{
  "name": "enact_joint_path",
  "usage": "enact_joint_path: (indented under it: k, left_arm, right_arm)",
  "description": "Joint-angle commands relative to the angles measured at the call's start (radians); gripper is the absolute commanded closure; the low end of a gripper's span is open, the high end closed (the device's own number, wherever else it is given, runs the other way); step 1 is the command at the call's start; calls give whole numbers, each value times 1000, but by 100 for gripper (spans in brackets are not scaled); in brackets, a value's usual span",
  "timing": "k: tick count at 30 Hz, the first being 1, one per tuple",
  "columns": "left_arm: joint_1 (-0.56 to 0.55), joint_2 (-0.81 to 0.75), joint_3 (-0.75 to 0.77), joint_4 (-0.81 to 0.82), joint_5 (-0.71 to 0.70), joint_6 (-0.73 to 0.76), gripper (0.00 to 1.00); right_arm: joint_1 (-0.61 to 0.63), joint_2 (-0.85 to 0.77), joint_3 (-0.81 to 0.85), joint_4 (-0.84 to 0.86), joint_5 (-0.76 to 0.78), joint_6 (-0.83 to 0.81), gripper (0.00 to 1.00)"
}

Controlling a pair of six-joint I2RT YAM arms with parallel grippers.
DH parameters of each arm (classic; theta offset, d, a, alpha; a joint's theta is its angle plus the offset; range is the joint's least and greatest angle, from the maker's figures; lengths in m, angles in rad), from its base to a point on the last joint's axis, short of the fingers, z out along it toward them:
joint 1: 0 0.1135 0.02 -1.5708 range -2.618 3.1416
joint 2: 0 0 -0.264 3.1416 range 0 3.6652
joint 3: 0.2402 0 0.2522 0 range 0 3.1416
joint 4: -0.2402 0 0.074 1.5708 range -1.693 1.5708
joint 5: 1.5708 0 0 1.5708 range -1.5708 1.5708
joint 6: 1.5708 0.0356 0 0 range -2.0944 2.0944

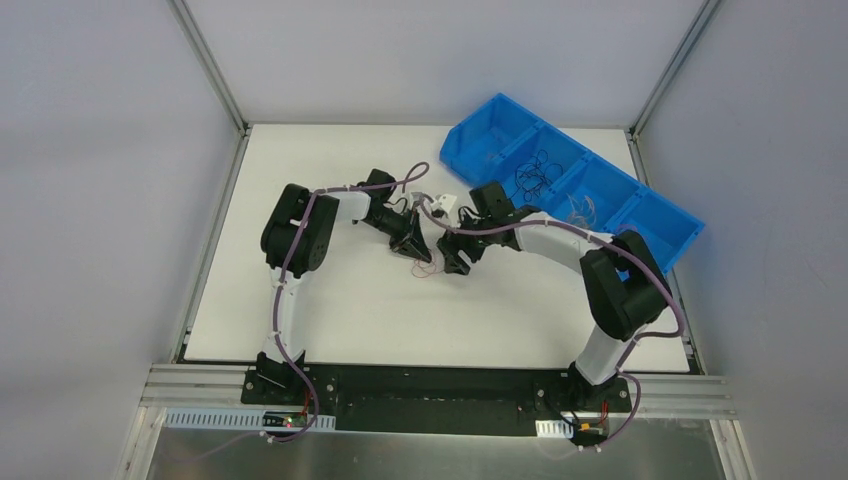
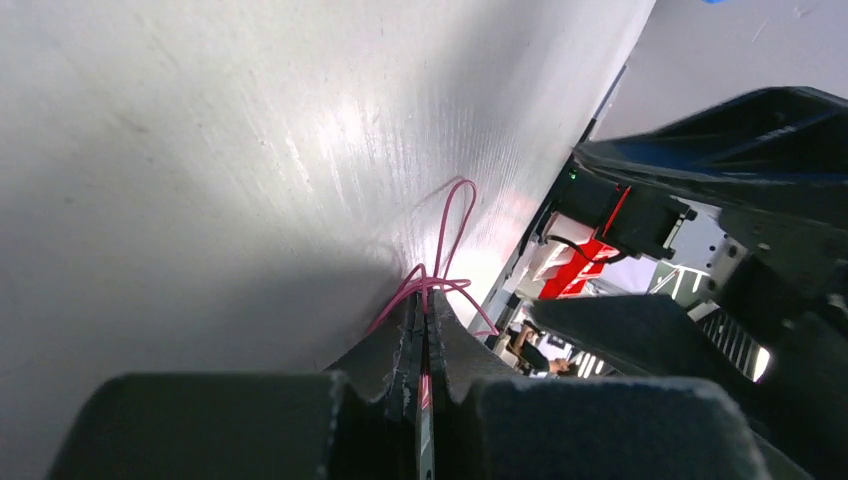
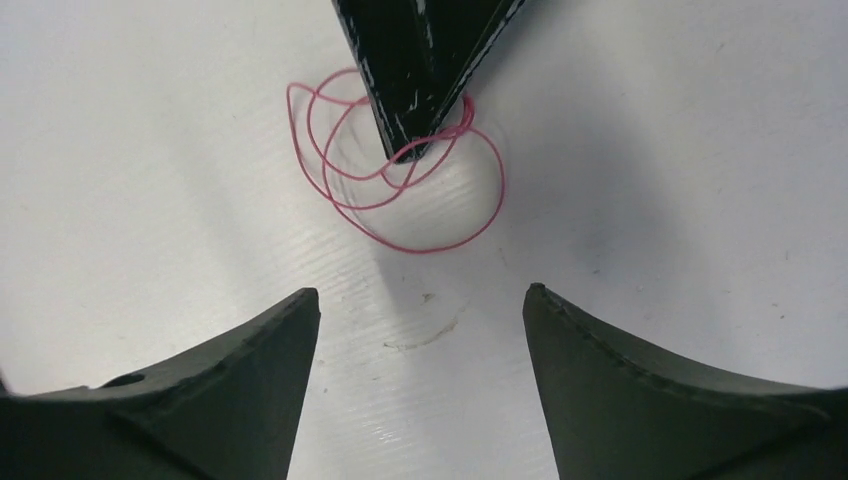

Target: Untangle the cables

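A pink cable (image 3: 425,250) is laid in loose loops on the table (image 1: 350,310), near its middle. It is pinched by the left gripper (image 3: 420,150), whose jaws are closed on it with the tips pressed to the surface. The right gripper (image 3: 420,300) is held just beside the coil, jaws spread wide with nothing between them. Further cables (image 1: 535,178) are seen in the bin (image 1: 660,215) at the far right.
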Motion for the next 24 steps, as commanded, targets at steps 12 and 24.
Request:
enact_joint_path:
  k: [12, 24]
  left_arm:
    - [12, 30, -13, 15, -60, -8, 100]
    - [12, 25, -11, 15, -55, -11, 100]
  right_arm:
    - [28, 177, 316, -194, 77, 566, 22]
    - [100, 262, 280, -199, 351, 419, 43]
